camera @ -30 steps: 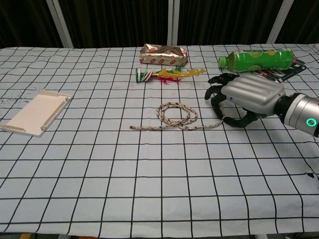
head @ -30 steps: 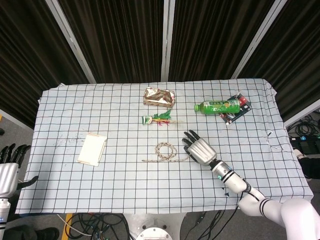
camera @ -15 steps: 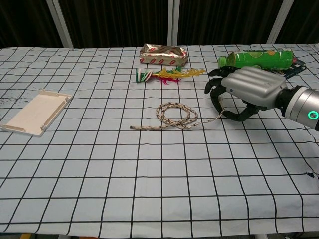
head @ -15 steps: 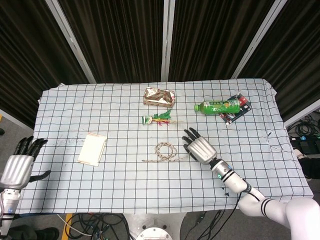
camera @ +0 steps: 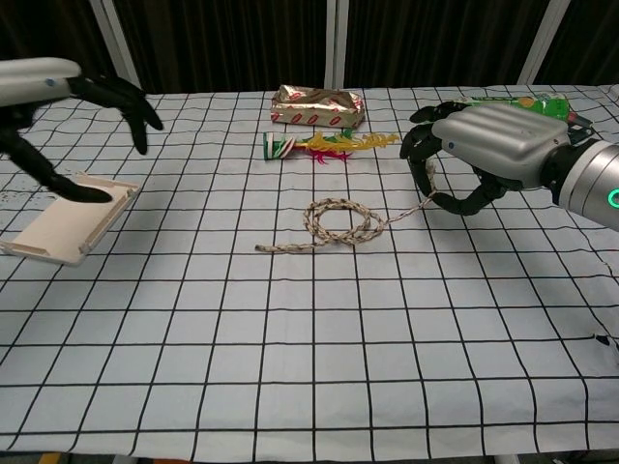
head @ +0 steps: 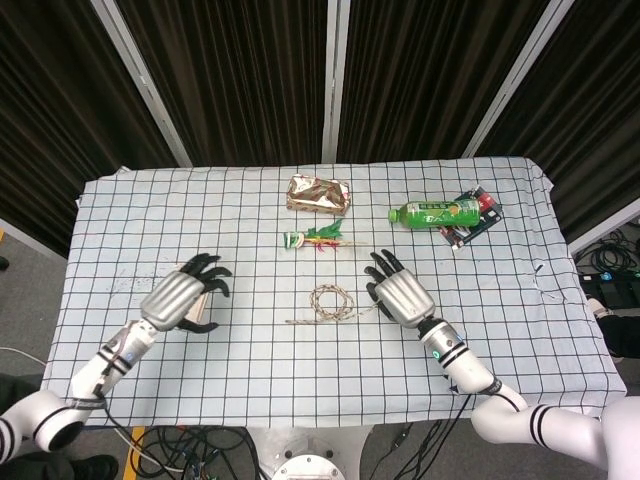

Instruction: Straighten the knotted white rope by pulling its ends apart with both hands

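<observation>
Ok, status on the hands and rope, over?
Right hand holds one rope end, lifted off the cloth. Left hand open, above the tray, not on the free end. Knot not undone. Nothing blocking.

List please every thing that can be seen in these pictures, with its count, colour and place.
knotted white rope: one, whitish, table centre, one end lifted by the right robot hand
checked white tablecloth: one, white with black grid, covering the table
flat beige tray: one, beige, left side
shiny gold foil packet: one, gold and red, far centre
feathered toy: one, green, yellow and red, beyond the rope
green plastic bottle: one, lying far right
red-black packet: one, beside the bottle
left robot hand: one, silver and black, above the tray, holding nothing
right robot hand: one, pinching the rope end
</observation>
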Motion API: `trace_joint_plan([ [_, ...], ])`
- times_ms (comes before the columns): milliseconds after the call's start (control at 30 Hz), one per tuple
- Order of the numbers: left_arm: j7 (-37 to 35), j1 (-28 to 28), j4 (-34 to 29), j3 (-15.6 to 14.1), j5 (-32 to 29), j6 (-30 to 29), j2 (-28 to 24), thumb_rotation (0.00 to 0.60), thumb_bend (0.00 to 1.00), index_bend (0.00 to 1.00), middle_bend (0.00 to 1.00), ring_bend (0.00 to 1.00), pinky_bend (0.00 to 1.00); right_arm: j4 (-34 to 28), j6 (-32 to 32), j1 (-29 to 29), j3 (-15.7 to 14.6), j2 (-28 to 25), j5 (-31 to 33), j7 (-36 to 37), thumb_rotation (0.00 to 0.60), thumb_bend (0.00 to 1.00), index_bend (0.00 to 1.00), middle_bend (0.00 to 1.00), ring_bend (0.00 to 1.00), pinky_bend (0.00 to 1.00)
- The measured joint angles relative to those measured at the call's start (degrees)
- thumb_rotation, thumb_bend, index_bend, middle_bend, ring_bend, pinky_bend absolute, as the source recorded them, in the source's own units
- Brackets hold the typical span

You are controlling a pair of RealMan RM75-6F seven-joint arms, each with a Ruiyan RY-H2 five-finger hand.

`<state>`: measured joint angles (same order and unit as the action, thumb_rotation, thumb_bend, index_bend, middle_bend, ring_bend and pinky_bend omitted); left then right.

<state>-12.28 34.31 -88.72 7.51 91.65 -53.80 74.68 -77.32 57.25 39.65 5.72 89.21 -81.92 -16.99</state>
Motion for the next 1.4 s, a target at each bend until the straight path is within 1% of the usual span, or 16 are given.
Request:
trace_joint_plan([
  [133, 2.01, 4.81, 0.87, 1.06, -2.21, 4.69, 5.53, 0.6, 0.16, 0.46, 0.2, 0.06, 0.0, -1.51, 0.58, -0.58, 0.33, -0.49, 1.25, -1.81, 0.6, 0.48, 0.66, 0.22, 0.0, 0.0],
  [267, 5.87, 7.66, 2.56, 1.83, -5.58, 7.57, 10.56, 0.6, 0.16, 0.46, 0.2, 0.06, 0.0, -2.06, 0.86, -0.9, 0.43, -0.35, 2.1, -3.03, 0.6, 0.48, 0.66, 0.22, 0.0, 0.0],
  [433, 12.26, 9.38, 5.26, 2.54, -10.56, 8.38, 16.3, 0.6, 0.15, 0.46, 0.2, 0.06, 0.0, -1.97, 1.17, -1.19, 0.38, 0.34, 2.62, -3.6, 0.6, 0.49, 0.66, 0.22, 0.0, 0.0],
  [600, 18.83, 10.49, 7.21, 3.06, -14.87, 8.04, 20.5, 0.6, 0.14, 0.48, 0.2, 0.06, 0.0, -1.27, 1.21, -1.24, 0.3, 1.22, 2.89, -3.86, 0.6, 0.49, 0.66, 0.22, 0.0, 0.0],
  [733, 23.6, 11.84, 9.07, 3.63, -19.67, 8.3, 23.9, 0.6, 0.14, 0.49, 0.2, 0.06, 0.0, -1.14, 1.24, -1.27, 0.25, 1.62, 3.01, -4.06, 0.6, 0.49, 0.66, 0.22, 0.0, 0.0],
  [900, 27.68, 13.19, 11.91, 4.02, -22.6, 7.9, 26.78, 0.6, 0.15, 0.51, 0.2, 0.06, 0.0, -1.33, 1.25, -1.25, 0.26, 1.73, 3.13, -4.32, 0.6, 0.49, 0.66, 0.22, 0.0, 0.0],
  [1033, 30.21, 13.71, 13.52, 3.94, -24.82, 6.97, 28.28, 0.6, 0.19, 0.51, 0.2, 0.06, 0.0, -1.25, 1.23, -1.25, 0.3, 1.68, 3.18, -4.23, 0.6, 0.49, 0.66, 0.22, 0.0, 0.0],
  [1133, 30.85, 13.9, 13.91, 3.46, -24.91, 6.47, 28.52, 0.6, 0.23, 0.51, 0.19, 0.05, 0.0, -1.14, 1.13, -1.21, 0.32, 1.68, 3.23, -4.12, 0.6, 0.49, 0.66, 0.22, 0.0, 0.0],
  [1233, 30.77, 13.91, 14.15, 3.04, -24.91, 6.2, 28.77, 0.6, 0.24, 0.52, 0.16, 0.0, 0.0, -1.04, 1.11, -1.2, 0.35, 1.72, 3.25, -3.9, 0.6, 0.49, 0.66, 0.22, 0.0, 0.0],
  [1400, 30.71, 13.82, 14.11, 2.3, -23.96, 5.35, 29.02, 0.584, 0.25, 0.52, 0.12, 0.0, 0.0, -0.59, 0.85, -1.17, 0.29, 1.86, 3.39, -3.69, 0.6, 0.5, 0.66, 0.22, 0.0, 0.0],
])
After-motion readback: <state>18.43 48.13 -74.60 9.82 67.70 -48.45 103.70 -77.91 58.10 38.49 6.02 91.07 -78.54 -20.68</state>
